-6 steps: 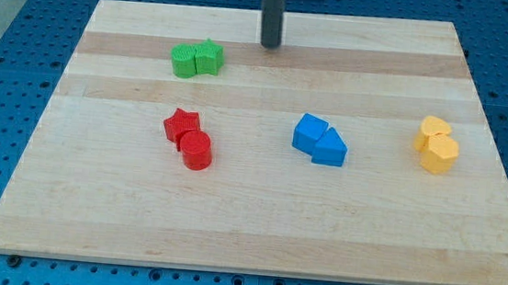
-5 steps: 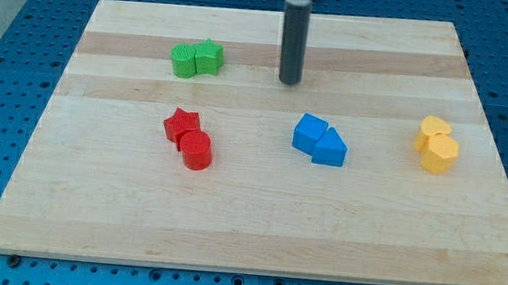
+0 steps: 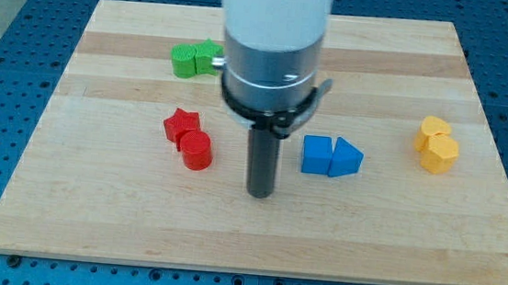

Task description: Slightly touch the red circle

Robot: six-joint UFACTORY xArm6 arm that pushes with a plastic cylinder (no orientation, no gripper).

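The red circle point(image 3: 196, 149) is a short red cylinder left of the board's centre, touching a red star point(image 3: 181, 123) just above and left of it. My tip point(image 3: 259, 194) rests on the board to the right of the red circle and slightly below it, with a clear gap between them. The arm's large white and grey body hangs over the board's upper middle and hides part of it.
A blue cube point(image 3: 317, 155) and a blue triangular block point(image 3: 346, 159) sit just right of the rod. Two green blocks point(image 3: 195, 59) lie at the upper left, partly beside the arm. Two yellow blocks point(image 3: 436, 145) lie at the right. The wooden board point(image 3: 90, 220) rests on a blue pegboard.
My tip has moved from the board's upper middle down to the lower centre, right of the red circle. The two blue blocks have shifted right and turned. The red blocks have not moved.
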